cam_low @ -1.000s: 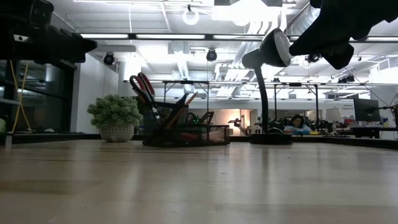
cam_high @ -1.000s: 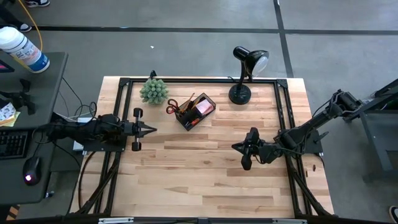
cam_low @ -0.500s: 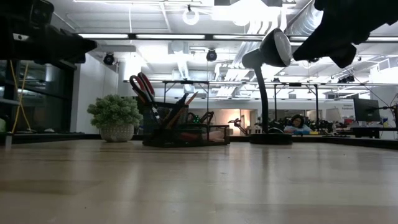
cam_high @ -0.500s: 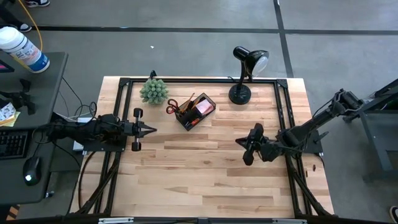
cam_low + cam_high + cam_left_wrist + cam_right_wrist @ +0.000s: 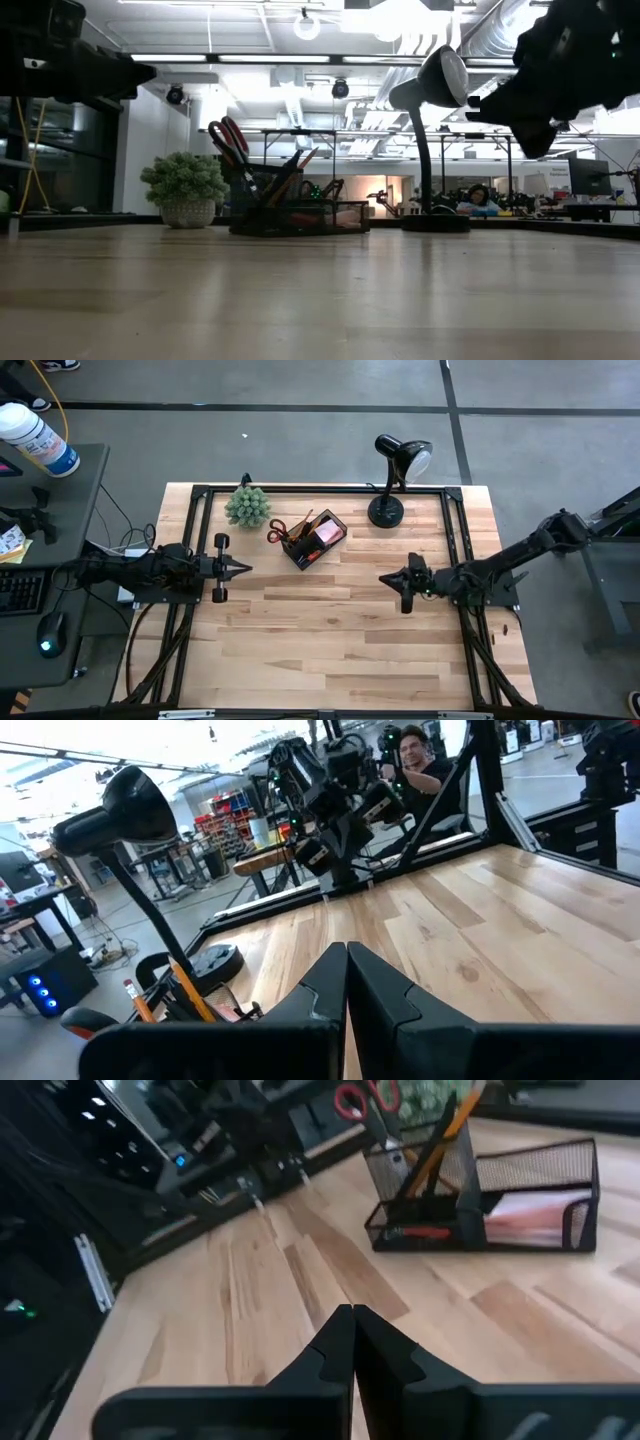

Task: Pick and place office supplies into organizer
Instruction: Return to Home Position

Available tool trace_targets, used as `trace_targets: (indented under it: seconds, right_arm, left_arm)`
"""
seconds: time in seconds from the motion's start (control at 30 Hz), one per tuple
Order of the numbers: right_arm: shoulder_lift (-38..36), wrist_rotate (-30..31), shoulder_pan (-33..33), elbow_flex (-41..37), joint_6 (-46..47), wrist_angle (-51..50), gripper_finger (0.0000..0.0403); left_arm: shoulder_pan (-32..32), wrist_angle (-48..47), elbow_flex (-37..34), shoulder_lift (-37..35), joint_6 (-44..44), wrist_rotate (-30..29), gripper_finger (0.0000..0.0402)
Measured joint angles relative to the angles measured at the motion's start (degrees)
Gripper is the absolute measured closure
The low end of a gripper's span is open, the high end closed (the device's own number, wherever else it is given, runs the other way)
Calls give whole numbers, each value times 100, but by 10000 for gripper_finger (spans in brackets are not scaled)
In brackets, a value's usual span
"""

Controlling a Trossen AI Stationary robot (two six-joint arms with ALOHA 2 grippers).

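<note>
Right gripper [image 5: 384,579]: since the earlier frame it is swinging back toward its own edge of the table [image 5: 330,645] and straightening out, its nose now pointing across the boards. Its fingers are pressing tip to tip in the right wrist view and are carrying nothing.
Left gripper [image 5: 243,568]: it is sitting parked at its own side, aimed inward, with its fingers likewise meeting and gripping nothing.
Organizer [image 5: 340,528]: it is standing at the far middle of the table, between the green plant [image 5: 246,506] and the desk lamp [image 5: 386,512], well apart from both grippers.
Supplies: the red-handled scissors [image 5: 277,531] and an orange pencil [image 5: 447,1128] are poking up from the tall compartment, and a pink sticky-note pad [image 5: 326,533] is leaning in the wide one. No loose item is showing on the boards, so by my reading the sorting is finished.
Homing move: by my judgement the right arm is needing only a smooth retreat. That means keeping the fingers together, keeping height over the wood, drawing straight back to mirror the other arm, and staying clear of the desk lamp and organizer.
Writing: nothing readable is showing on the organizer, desk lamp or arms. The white bottle [image 5: 35,440] on the side desk [image 5: 85,470] is wearing a blue label, its print too small to read.
</note>
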Motion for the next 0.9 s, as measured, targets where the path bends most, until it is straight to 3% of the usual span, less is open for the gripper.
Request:
trace_targets:
  seconds: [0.27, 0.57, 0.9]
  right_arm:
    - [-1, -864, -824, -885, -524, 1892, 402]
    - [-140, -1507, -1236, -922, -1494, 1907, 402]
    - [-1449, -2540, -2176, -922, -1807, 779, 403]
  left_arm:
    - [0, 2, 0, 0, 7, 0, 401]
    - [0, 2, 0, 2, 17, 0, 401]
    - [0, 4, 0, 2, 17, 0, 401]
